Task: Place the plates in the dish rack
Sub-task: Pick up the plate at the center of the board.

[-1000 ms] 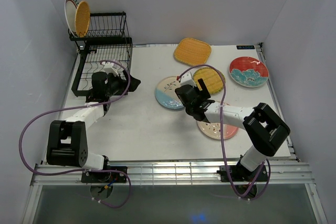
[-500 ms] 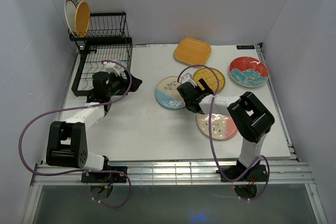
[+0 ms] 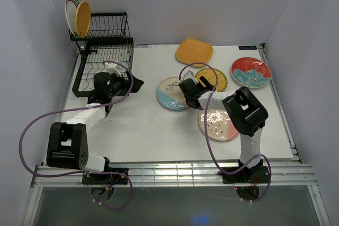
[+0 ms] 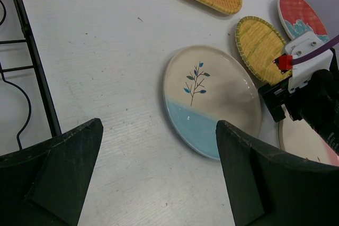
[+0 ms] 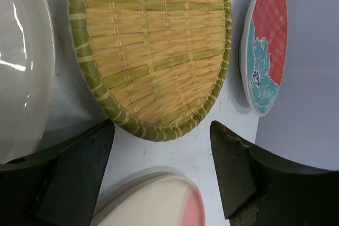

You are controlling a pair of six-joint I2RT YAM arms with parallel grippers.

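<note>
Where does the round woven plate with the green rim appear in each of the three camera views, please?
Top external: the round woven plate lies right of centre, towards the far side.
Left wrist: it is at the upper right, just right of the cream-blue plate.
Right wrist: it fills the upper middle.
Shared landmark: the red-teal floral plate lies to its right in every view.

The black two-tier wire dish rack [image 3: 104, 39] stands far left. A green-striped white plate [image 3: 69, 10] and a round woven plate [image 3: 83, 18] stand upright at its upper end. Five plates lie flat on the surface [image 3: 143, 130]: a rounded-square woven plate [image 3: 194, 52], a green-rimmed woven plate [image 3: 213, 80], a red-teal floral plate [image 3: 250, 71], a cream-blue plate [image 3: 169, 93] and a cream-pink plate [image 3: 218, 125].
</note>
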